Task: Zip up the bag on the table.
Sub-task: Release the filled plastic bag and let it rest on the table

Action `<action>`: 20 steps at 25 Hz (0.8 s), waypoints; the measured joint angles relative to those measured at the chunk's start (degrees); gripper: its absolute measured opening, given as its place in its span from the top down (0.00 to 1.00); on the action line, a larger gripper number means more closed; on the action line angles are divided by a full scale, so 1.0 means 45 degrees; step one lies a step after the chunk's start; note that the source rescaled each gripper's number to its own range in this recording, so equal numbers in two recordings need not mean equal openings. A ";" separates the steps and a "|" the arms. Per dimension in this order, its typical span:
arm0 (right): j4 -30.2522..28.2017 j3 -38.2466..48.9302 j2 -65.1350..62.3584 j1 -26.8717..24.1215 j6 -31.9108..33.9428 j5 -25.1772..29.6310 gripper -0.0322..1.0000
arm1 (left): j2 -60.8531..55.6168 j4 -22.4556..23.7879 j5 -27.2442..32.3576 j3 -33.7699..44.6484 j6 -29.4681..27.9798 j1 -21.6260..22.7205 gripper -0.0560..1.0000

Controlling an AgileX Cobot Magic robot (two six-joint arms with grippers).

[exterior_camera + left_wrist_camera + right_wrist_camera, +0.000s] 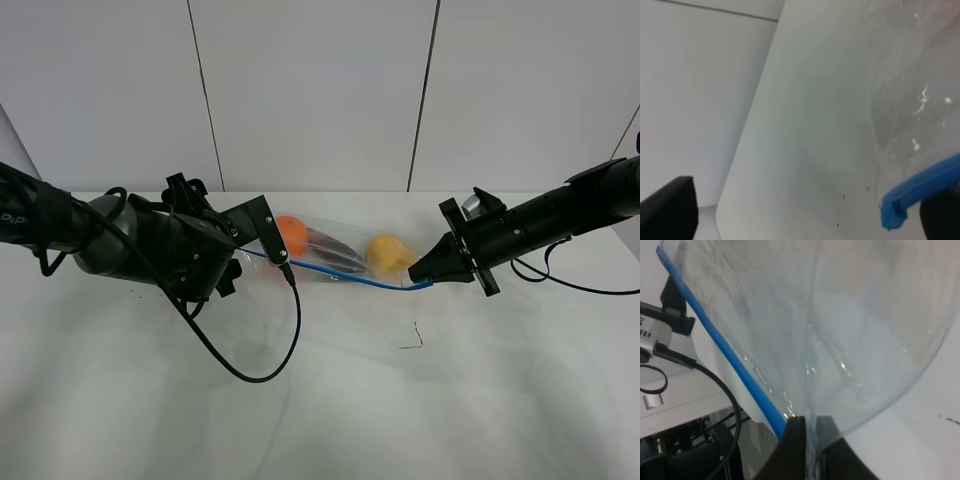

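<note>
1. Exterior high view: the bag (330, 245) lies on the table (480, 400) toward its far side, stretched between the 2 arms. 3 pieces of produce show through the clear film: an orange piece (292, 236) at the left-arm end, a purple piece (335, 250) in the middle and a yellow piece (385, 252) at the right-arm end. The blue zipper strip (345, 275) runs along the bag's near edge.
2. Same view: the left gripper (270, 250) stands at the bag's left end, beside the orange piece. The right gripper (420, 276) meets the bag's right end, where the strip finishes. A black cable (270, 370) loops from the left arm across the table in front of the bag. A small dark mark (412, 340) sits on the table, apart from the bag.
3. Left wrist view: the 2 fingers (670, 210) of the left gripper stand far apart with bare table between them, and nothing is held. The strip's end lies just beside 1 finger; contact cannot be confirmed. The bag's clear film lies next to the strip.
4. Right wrist view: the fingers (795, 450) of the right gripper are pressed together on a fold of the bag's clear film, just beside the strip. The film billows away from the grip, and the strip runs off toward the left arm.
</note>
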 joint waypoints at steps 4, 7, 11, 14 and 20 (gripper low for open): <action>0.0000 0.0000 0.0000 0.0000 -0.0038 0.0000 0.97 | -0.0176 -0.0288 0.0014 0.0000 0.0113 0.0000 0.00; 0.0000 0.0000 0.0000 0.0000 -0.0053 0.0000 0.97 | -0.0745 -0.0880 -0.0351 -0.0027 0.0124 0.0081 0.00; 0.0000 0.0000 0.0000 0.0000 -0.0099 0.0000 0.97 | -0.1641 -0.2169 -0.0635 -0.0485 0.0908 0.0305 0.00; -0.0009 0.0000 0.0000 0.0000 -0.0144 0.0000 0.97 | -0.2409 -0.3817 -0.0657 -0.1234 0.2443 0.0403 0.00; -0.0009 0.0000 0.0000 0.0000 -0.0226 0.0000 0.97 | -0.3372 -0.9308 -0.0017 -0.4268 0.7745 0.0545 0.00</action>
